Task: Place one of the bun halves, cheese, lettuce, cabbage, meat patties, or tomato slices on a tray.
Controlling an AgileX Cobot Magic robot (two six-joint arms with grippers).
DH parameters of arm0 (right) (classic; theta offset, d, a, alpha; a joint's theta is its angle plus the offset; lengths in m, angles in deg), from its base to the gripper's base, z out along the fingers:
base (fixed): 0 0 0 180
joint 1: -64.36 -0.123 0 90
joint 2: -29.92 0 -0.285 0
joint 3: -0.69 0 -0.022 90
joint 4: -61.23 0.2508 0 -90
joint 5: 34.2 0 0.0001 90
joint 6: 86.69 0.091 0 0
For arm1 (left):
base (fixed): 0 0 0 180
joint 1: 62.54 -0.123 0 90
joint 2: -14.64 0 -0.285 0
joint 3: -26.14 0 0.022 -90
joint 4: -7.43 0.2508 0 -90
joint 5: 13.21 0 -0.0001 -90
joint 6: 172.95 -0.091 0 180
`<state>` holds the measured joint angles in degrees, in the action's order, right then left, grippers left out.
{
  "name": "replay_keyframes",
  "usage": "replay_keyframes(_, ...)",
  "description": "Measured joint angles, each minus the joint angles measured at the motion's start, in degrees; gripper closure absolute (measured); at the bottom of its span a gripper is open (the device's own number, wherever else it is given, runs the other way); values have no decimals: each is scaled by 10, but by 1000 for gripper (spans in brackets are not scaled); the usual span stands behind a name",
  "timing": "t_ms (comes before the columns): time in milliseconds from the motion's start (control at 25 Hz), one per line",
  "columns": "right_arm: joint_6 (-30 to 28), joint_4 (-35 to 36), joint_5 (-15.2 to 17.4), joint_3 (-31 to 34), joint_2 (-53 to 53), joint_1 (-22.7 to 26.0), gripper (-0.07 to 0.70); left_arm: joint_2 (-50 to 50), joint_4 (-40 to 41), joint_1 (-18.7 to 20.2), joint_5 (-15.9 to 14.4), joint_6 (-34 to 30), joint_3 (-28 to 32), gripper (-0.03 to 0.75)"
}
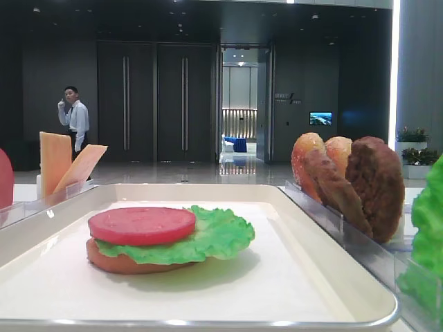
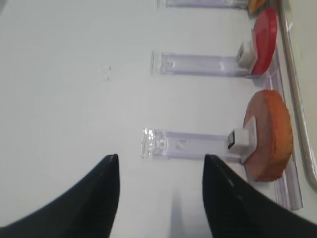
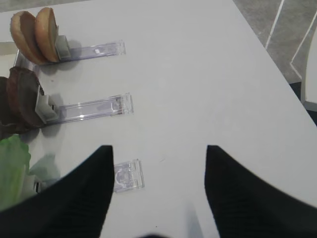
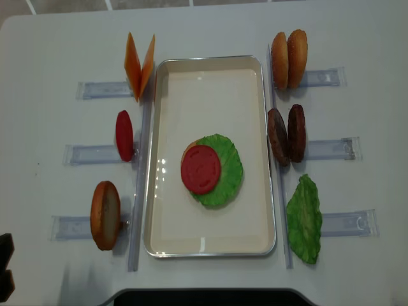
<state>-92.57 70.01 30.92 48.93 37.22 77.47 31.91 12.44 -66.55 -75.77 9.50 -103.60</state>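
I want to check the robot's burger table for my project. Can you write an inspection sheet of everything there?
Surface: white table, bare apart from the holders and food.
Job's things: tray holds a bun half, lettuce and tomato slice, stacked. Left holders: cheese, tomato, bun. Right holders: buns, patties, lettuce leaf.
Clutter: nothing seen.
Grippers: left gripper open, empty; right gripper open, empty.
Cables: nothing seen.
Surroundings: man standing in a dark lobby.
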Motion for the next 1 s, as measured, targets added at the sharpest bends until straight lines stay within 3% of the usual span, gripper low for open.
replay_keyframes(200,0,0,0,0,0,0,240,-100,1,0,-10,-3,0,304)
replay_keyframes(1000,0,0,0,0,0,0,240,-103,-2,0,-11,-13,0,305)
